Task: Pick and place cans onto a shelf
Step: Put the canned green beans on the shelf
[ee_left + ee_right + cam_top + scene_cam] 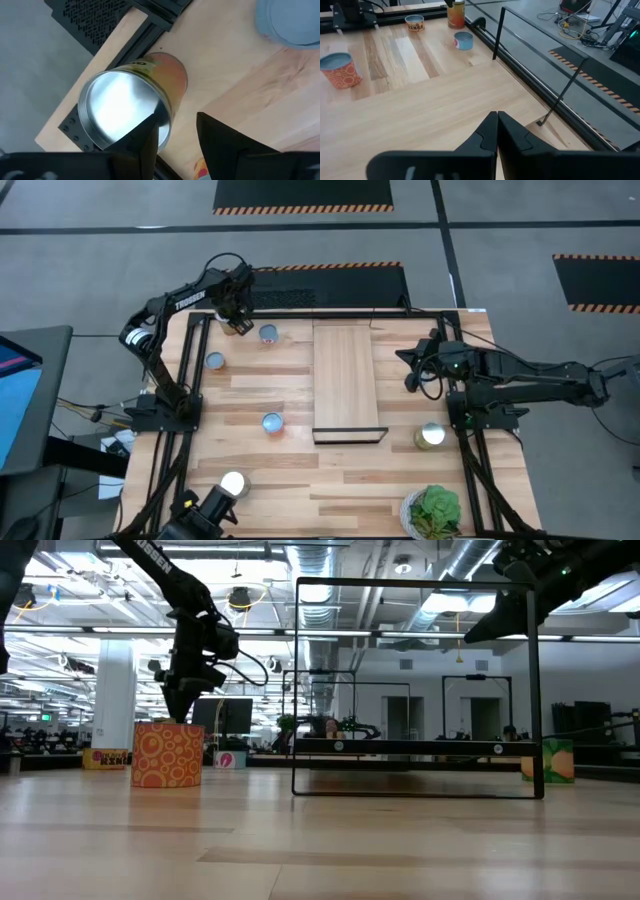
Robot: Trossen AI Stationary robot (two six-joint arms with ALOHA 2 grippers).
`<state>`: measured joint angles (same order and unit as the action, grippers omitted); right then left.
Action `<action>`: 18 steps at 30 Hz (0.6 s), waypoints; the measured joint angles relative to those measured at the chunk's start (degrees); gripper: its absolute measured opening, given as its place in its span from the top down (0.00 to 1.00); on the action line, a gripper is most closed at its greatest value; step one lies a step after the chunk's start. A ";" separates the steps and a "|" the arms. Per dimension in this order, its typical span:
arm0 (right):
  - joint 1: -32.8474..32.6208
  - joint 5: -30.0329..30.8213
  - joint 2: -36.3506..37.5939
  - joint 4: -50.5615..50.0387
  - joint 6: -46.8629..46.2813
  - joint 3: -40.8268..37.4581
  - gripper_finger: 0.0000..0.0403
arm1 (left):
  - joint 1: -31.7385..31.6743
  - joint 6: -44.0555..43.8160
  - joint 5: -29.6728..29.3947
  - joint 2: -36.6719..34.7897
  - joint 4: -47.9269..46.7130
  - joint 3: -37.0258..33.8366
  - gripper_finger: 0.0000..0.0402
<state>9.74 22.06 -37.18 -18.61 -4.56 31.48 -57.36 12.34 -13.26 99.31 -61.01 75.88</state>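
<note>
An orange-and-yellow can (120,112) with a shiny silver top stands near the table's far left corner (240,328). My left gripper (175,142) is open just above it. One finger shows in front of the top's rim and the other stands beside the can. Other cans stand on the table: a blue one (268,334), one at the left (215,361), an orange-patterned one (272,422), a green one (432,435) and one at the near left (232,483). The pale-wood shelf (346,380) lies mid-table, and no can is on it. My right gripper (497,120) (412,370) is shut and empty above the table, right of the shelf. My left gripper comes at the can from above, its fingers either side of the rim (162,117) on one side of the silver top. I cannot tell whether a finger touches the can. The can stands upright on the table.
A leafy plant (432,510) stands at the near right corner. A black metal frame (500,30) runs along the table's far edge, close behind the can. Bare planks lie between the shelf and the left cans.
</note>
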 joint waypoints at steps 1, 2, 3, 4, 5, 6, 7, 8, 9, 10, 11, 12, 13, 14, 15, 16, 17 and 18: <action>0.00 0.00 -0.01 0.00 0.00 0.00 0.93 | 0.08 0.35 -0.01 0.00 0.01 0.00 0.69; 0.00 0.00 -0.01 0.00 0.00 0.00 0.93 | 0.31 0.64 -0.04 0.00 -0.07 0.00 0.70; 0.00 0.00 -0.01 -0.03 0.00 0.00 0.93 | 0.37 0.80 -0.07 0.00 -0.26 0.00 0.72; 0.00 0.00 -0.01 -0.04 0.00 0.00 0.93 | 0.39 0.98 -0.07 0.00 -0.80 0.05 0.75; 0.00 0.00 0.02 -0.02 0.00 0.00 0.93 | 0.39 1.28 -0.11 0.00 -1.50 0.09 0.79; 0.00 0.00 0.02 -0.02 0.00 0.00 0.93 | 0.41 1.54 -0.27 0.00 -2.39 0.09 0.84; 0.00 0.00 0.00 -0.04 0.00 0.00 0.93 | 0.51 1.55 -0.34 -0.02 -2.99 0.09 0.90; 0.00 0.00 -0.01 -0.03 0.00 0.00 0.93 | 0.62 1.50 -0.32 -0.05 -3.25 0.10 0.95; 0.00 0.00 0.02 -0.02 0.00 0.00 0.93 | 0.63 1.32 -0.22 -0.12 -3.42 0.12 0.97; 0.00 0.00 0.02 -0.04 0.00 0.00 0.93 | 0.65 1.31 -0.14 -0.13 -3.89 0.24 0.98; 0.00 0.00 -0.01 -0.09 0.00 0.00 0.93 | 0.80 1.31 -0.10 -0.08 -4.87 0.53 0.99; 0.00 0.02 0.02 -0.11 0.00 0.00 0.93 | 0.94 1.25 -0.04 0.01 -6.33 1.02 0.99; 0.00 0.02 0.02 -0.11 0.00 0.00 0.93 | 1.30 0.87 -0.02 0.21 -8.09 1.66 1.00; 0.00 0.00 0.02 -0.11 0.00 0.00 0.93 | 1.70 0.67 -0.02 0.36 -9.70 2.54 1.00; 0.00 0.02 0.02 -0.11 0.00 0.00 0.93 | 2.24 0.56 0.23 0.42 -11.33 3.85 1.00; 0.00 0.02 0.02 -0.13 0.00 0.00 0.93 | 2.78 0.45 0.58 0.30 -13.13 5.27 1.00; 0.00 0.02 0.02 -0.12 -0.02 0.00 0.93 | 3.44 0.44 0.95 0.20 -14.89 6.67 1.00; 0.00 0.02 0.02 -0.15 -0.01 0.00 0.93 | 4.18 0.40 1.21 0.17 -16.80 8.06 1.00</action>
<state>9.74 22.09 -37.17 -18.76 -4.57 31.48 -53.18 12.74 -12.04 99.48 -77.82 83.94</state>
